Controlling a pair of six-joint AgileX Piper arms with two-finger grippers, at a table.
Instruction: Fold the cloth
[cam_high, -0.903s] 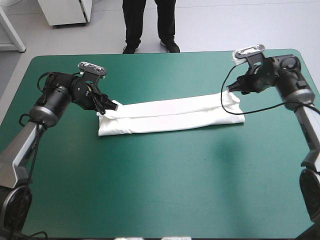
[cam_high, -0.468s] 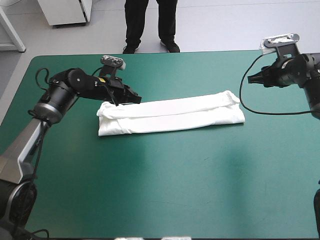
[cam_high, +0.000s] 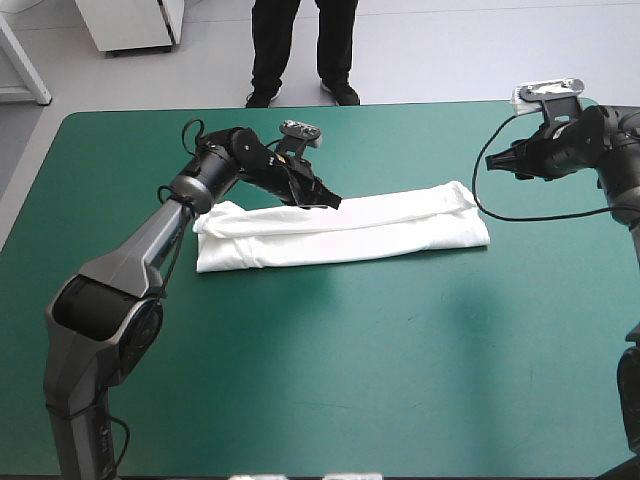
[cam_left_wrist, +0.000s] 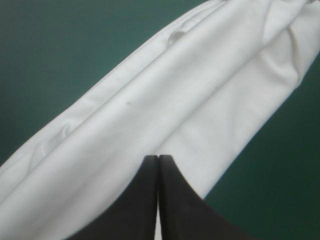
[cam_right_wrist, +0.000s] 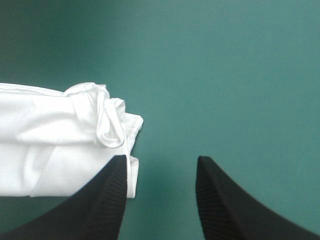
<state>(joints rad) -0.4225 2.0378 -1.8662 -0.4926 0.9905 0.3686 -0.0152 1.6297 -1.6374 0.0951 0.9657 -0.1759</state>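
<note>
The white T-shirt (cam_high: 345, 232) lies on the teal-green cover as a long folded band running left to right, its right end bunched. My left gripper (cam_high: 328, 200) is shut and hovers at the band's far edge, left of its middle. In the left wrist view its gripper (cam_left_wrist: 158, 159) shows the fingers meeting in one point over the T-shirt (cam_left_wrist: 175, 100), with no cloth between them. My right gripper (cam_high: 497, 162) is open beyond the band's right end, clear of the cloth. The right wrist view has that gripper (cam_right_wrist: 161, 161) beside the bunched end of the T-shirt (cam_right_wrist: 55, 130).
The teal-green table (cam_high: 330, 380) stretches bare in front of the T-shirt. The table's far edge (cam_high: 400, 104) lies close behind both grippers.
My left gripper left the T-shirt's left end and travelled right along its far edge toward the middle. The right gripper drew back slightly to the right.
</note>
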